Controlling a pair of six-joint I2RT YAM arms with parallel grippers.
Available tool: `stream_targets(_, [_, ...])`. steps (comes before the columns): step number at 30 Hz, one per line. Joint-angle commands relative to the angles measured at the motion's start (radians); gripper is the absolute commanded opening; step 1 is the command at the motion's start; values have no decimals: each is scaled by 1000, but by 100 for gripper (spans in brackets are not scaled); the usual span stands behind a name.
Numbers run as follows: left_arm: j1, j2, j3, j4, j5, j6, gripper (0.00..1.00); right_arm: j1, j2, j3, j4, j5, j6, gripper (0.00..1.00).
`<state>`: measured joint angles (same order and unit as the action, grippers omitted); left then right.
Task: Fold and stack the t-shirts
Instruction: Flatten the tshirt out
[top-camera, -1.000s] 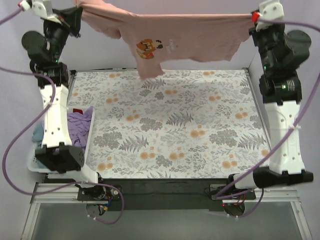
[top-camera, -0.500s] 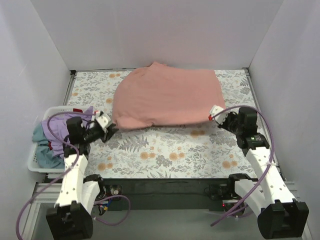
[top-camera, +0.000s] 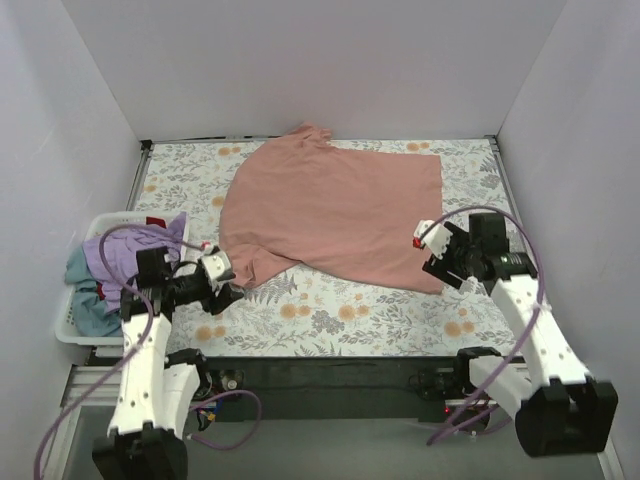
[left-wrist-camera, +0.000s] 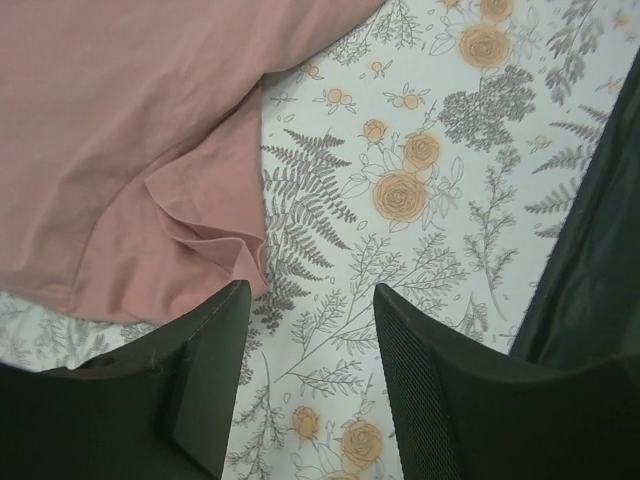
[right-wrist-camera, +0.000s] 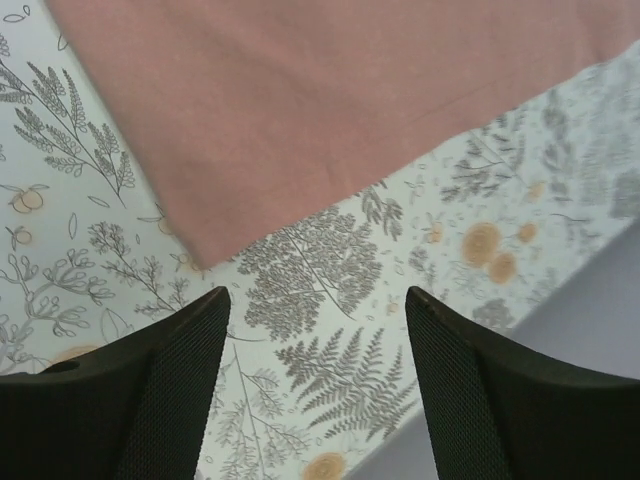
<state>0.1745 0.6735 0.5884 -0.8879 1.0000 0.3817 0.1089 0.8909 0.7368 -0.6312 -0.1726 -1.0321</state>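
Note:
A salmon-pink t-shirt (top-camera: 335, 210) lies spread flat on the floral table (top-camera: 350, 315), its neck toward the left. My left gripper (top-camera: 224, 281) is open just off the shirt's near-left sleeve (left-wrist-camera: 205, 225), and nothing lies between its fingers (left-wrist-camera: 205, 370). My right gripper (top-camera: 432, 252) is open at the shirt's near-right hem corner (right-wrist-camera: 195, 250), with only bare table between its fingers (right-wrist-camera: 170, 390). A lavender t-shirt (top-camera: 130, 250) and a teal one (top-camera: 82, 268) lie bunched in the white basket (top-camera: 72, 335) at the left.
White walls close in the table at the back and on both sides. The basket hangs off the table's left edge beside my left arm. A strip of floral table (left-wrist-camera: 450, 150) shows in front of the shirt.
The pink shirt, held up high at the back by both grippers a second ago, has come down flat on the table. Both grippers have opened, let go and drawn back toward the near edge.

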Motion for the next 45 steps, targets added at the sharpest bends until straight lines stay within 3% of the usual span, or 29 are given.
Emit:
stream_targets(1, [-16,261,172,108,-35,-276,51,3,204,110,-76,-34,190,75])
stream_targets(4, [-91,516,324,144,-168,-433,53,3,371,191,-90,-70,309,65])
stream_targets(8, [-202,713,416,194,-313,-614,53,3,534,269,-94,-93,427,58])
stream_targets(13, [-280,880,465,262,-526,-760,42,3,673,322,-94,-84,517,52])
stream_targets(19, [-317,957,481,305,-681,-810,40,3,744,320,-90,-59,547,50])
stream_targets(24, [-342,989,469,290,-676,-804,40,3,780,315,-88,-41,550,48])
stream_targets(28, [-349,991,452,290,-644,-802,34,3,796,317,-87,-7,541,48])
stream_targets(29, [-351,989,452,284,-641,-796,31,5,799,319,-85,7,540,48])
stream_targets(33, [-359,942,452,239,-569,-749,2,2,815,322,-88,38,530,47])
stream_targets(34, [-365,922,453,227,-558,-735,0,2,815,323,-88,44,527,47])
stream_targets(36, [-392,844,444,155,-488,-643,0,-3,815,325,-87,64,517,47])
stream_targets(42, [-541,695,308,-45,-515,-344,0,-31,812,331,-91,120,472,46])
stream_targets(43, [-552,669,282,-52,-547,-308,5,-41,807,334,-93,128,466,46])
stream_targets(44, [-556,651,265,-54,-557,-294,26,-44,804,334,-94,143,461,46])
stream_targets(45, [-558,637,249,-62,-561,-282,36,-46,790,335,-97,150,452,46])
